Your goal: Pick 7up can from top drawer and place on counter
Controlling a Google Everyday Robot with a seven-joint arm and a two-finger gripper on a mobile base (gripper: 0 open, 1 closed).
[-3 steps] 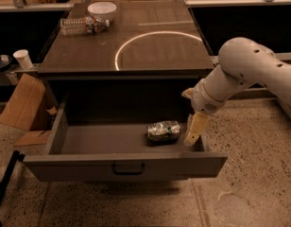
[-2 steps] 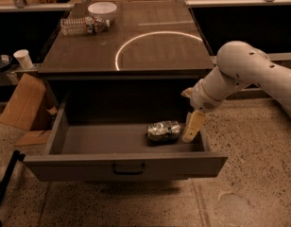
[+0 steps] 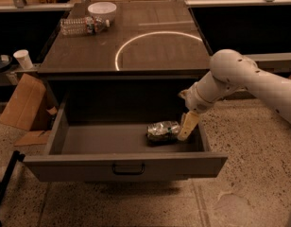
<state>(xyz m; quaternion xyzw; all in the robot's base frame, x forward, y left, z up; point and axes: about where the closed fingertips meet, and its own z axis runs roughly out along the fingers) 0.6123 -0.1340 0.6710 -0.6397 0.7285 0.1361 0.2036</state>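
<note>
The 7up can (image 3: 162, 130), silvery and crinkled with green marks, lies on its side in the right part of the open top drawer (image 3: 79, 165). My gripper (image 3: 184, 132) reaches down into the drawer from the right on a white arm. It sits right against the can's right end. The counter (image 3: 155, 51) above the drawer is dark grey-brown with a thin white arc on it.
A clear plastic bottle (image 3: 84, 25) and a white bowl (image 3: 102, 9) are at the counter's back left. A paper cup (image 3: 23, 59) and a leaning piece of cardboard (image 3: 21, 103) are left of the cabinet. The drawer's right wall is close beside my gripper.
My gripper has shifted slightly left, closer against the can's right end. The can and the drawer have not moved.
</note>
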